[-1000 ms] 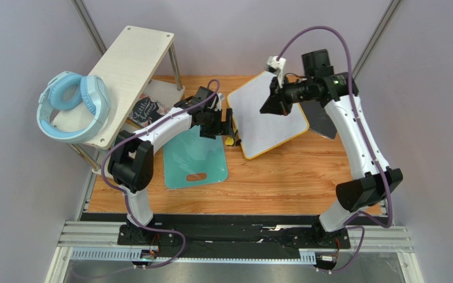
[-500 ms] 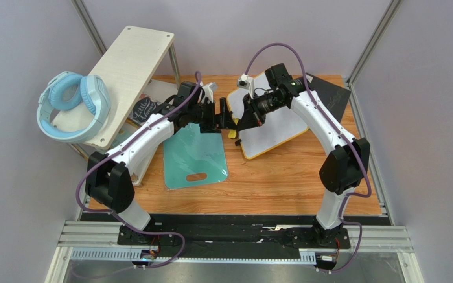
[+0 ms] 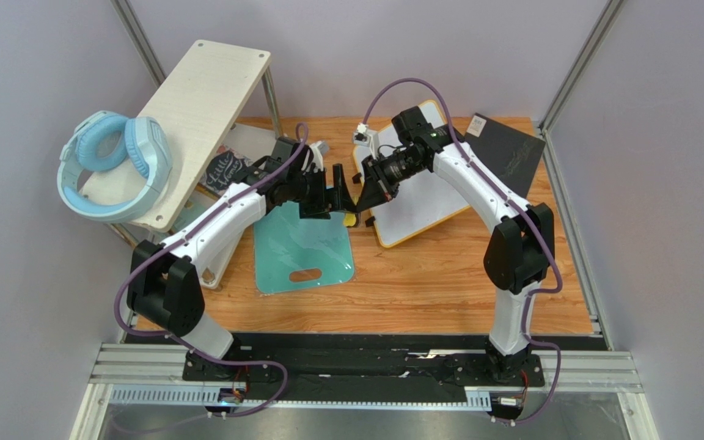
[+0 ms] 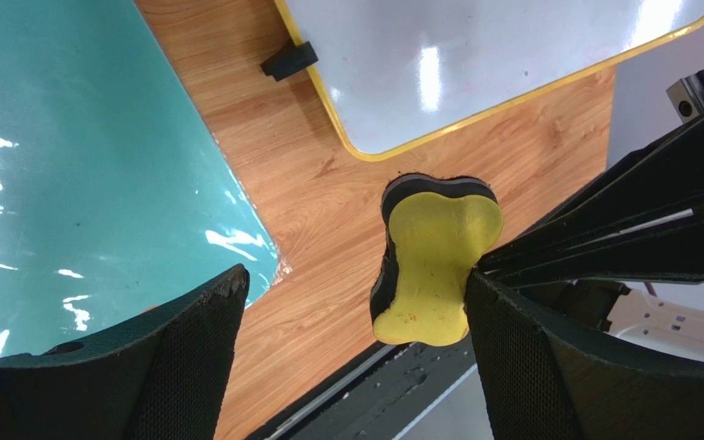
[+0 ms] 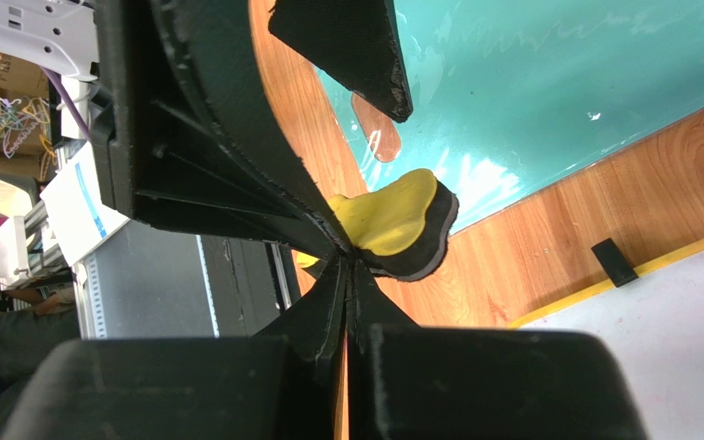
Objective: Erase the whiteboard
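The whiteboard (image 3: 420, 188), white with a yellow frame and no writing that I can see, lies tilted at the table's centre-right; it also shows in the left wrist view (image 4: 475, 64) and the right wrist view (image 5: 677, 339). A yellow and black eraser (image 3: 352, 220) is held up in the air at my grippers' tips. My left gripper (image 3: 337, 197) (image 4: 356, 280) is open wide around the eraser, whose side touches the right finger. My right gripper (image 3: 361, 194) (image 5: 351, 264) is shut, its tips against the eraser's edge and the left gripper's finger.
A teal cutting board (image 3: 305, 243) with a handle slot lies left of the eraser. A dark grey panel (image 3: 507, 151) lies at the back right. A small wooden side table (image 3: 204, 92) at the left carries blue headphones (image 3: 112, 165). A book lies beneath it.
My right arm has swung left from above the whiteboard down to the eraser. My left arm has risen a little and its gripper now straddles the eraser.
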Robot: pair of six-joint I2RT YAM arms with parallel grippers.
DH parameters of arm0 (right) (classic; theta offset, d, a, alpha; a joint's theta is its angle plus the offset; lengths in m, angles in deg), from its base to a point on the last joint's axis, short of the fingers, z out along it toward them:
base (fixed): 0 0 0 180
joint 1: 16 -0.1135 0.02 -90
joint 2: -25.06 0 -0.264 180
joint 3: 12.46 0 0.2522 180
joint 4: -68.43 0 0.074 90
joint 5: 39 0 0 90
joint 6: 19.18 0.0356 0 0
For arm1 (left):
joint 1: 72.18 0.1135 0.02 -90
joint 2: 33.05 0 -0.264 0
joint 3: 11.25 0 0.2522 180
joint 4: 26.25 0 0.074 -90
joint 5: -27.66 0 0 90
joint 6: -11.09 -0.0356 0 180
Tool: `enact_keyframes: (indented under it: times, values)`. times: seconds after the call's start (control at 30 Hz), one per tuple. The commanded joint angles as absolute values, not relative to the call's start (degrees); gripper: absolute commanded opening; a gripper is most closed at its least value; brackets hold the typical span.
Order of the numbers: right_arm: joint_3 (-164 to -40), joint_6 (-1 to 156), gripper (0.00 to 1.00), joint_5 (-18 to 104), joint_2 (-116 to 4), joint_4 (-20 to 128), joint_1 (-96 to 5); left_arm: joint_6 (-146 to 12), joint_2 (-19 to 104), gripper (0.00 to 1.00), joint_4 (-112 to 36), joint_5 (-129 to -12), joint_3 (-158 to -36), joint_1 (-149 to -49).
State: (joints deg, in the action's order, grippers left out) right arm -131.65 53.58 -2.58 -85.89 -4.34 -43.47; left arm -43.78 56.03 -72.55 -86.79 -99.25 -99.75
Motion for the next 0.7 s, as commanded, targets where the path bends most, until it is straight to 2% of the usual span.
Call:
enact_keyframes:
  times: [0.0,0.3,0.5,0.57,0.6,0.63,0.67]
  values:
    - [-133.54,55.26,0.0,0.73,-87.61,2.81,-44.13,-45.07,50.36,0.91,-71.82,-94.16,-99.99,-101.18]
    - [-134.59,55.96,0.0,0.64,-89.54,3.6,-44.04,-47.01,48.34,0.91,-74.64,-94.25,-96.3,-101.18]
    - [-135.55,55.96,0.0,3.97,-89.02,3.69,-43.52,-47.98,50.71,0.9,-77.89,-86.62,-97.17,-101.18]
    - [-136.87,56.66,0.0,5.55,-88.32,3.86,-42.64,-47.98,53.77,0.79,-76.85,-86.51,-97.7,-101.18]
    - [-137.66,57.8,0.0,6.0,-88.05,4.13,-41.5,-47.89,55.09,0.69,-76.58,-87.56,-98.4,-101.18]
    - [-138.36,58.24,0.0,6.35,-87.7,4.22,-40.88,-47.71,56.5,0.49,-75.97,-88.26,-98.92,-101.27]
    - [-138.98,58.6,0.0,7.14,-87.53,4.22,-40.44,-47.19,59.39,0.37,-73.87,-89.05,-99.71,-101.19]
